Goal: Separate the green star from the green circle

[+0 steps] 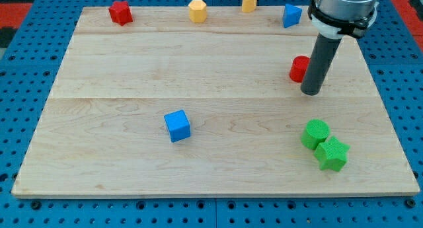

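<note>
Resting on the wooden board (132, 69) at the view's right, my tip (310, 92) is seen just beside a red block (299, 69), whose shape is partly hidden by the rod. No jaws are carried by the rod, and nothing is held by it. The green circle (315, 133) and the green star (332, 153) are pictured touching each other near the view's bottom right corner, well below my tip, the star lying to the lower right of the circle. A blue cube (177, 125) is shown alone near the board's middle. Along the view's top edge, a red star (120, 12), a yellow hexagon (197, 10), a second yellow block (249, 0) and a blue block (291, 15) are lined up.
</note>
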Controlling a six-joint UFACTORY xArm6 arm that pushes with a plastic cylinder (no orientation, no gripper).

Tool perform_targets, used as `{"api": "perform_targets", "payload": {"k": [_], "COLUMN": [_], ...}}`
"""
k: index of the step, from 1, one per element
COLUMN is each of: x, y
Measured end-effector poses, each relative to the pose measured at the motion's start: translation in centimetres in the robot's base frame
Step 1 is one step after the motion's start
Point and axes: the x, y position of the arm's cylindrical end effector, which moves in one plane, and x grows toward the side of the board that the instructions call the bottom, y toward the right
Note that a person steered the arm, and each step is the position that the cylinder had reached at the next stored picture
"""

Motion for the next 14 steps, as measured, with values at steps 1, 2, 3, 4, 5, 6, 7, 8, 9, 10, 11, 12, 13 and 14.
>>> {"api": "perform_targets", "payload": {"k": [1,2,3,4,5,6,7,8,9,10,11,12,13,14], "x": [0.0,0.0,0.0,0.0,-0.1,1.7,3.8,4.1,4.1,4.1,4.1,6.1,9.4,12.6], "y": [-0.5,-0.6,-0.6,-0.5,4.1,9.5,11.5,11.3,10.6,10.0,9.7,9.7,9.7,5.9]}}
